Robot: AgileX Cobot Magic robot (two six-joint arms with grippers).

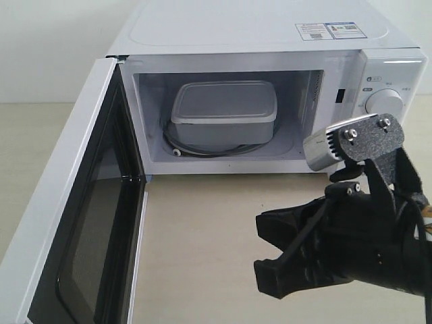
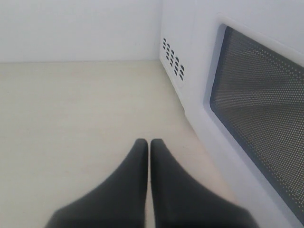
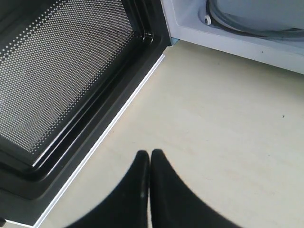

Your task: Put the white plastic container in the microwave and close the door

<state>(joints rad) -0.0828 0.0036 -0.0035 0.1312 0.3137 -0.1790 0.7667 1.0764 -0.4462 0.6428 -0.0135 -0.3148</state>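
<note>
Your shallow white plastic container with its flat rimmed lid point(image 1: 225, 108) sat inside the white boxy microwave point(image 1: 256, 27), resting on the clear glass turntable point(image 1: 202, 150), a little left of the cavity's centre. The white-framed door with the dark dotted window point(image 1: 67, 202) stood wide open, swung out to the left of the exterior view, its inner face towards the cavity.

Your right gripper point(image 3: 149, 156) hung over the pale beige tabletop point(image 1: 202, 236) in front of the oven, right of the opening and apart from the door. Its black fingertips were pressed together with nothing between them. A silver wrist camera point(image 1: 322, 150) rode above it.

Your left gripper point(image 2: 148, 145) was clenched too, tips touching and empty. It was well above the tabletop near the door's outer face but not touching it. A patch of small dark vent slots point(image 2: 173, 59) showed on the microwave's side wall beyond.

As for writing, two rectangular stickers point(image 1: 331, 30) lay on the oven's top near the right front, one white with red, one blue and white. Their print was too small to read. Tiny markings ringed the round white dial point(image 1: 386, 104) on the right panel, also illegible, and you couldn't make out a brand name.
</note>
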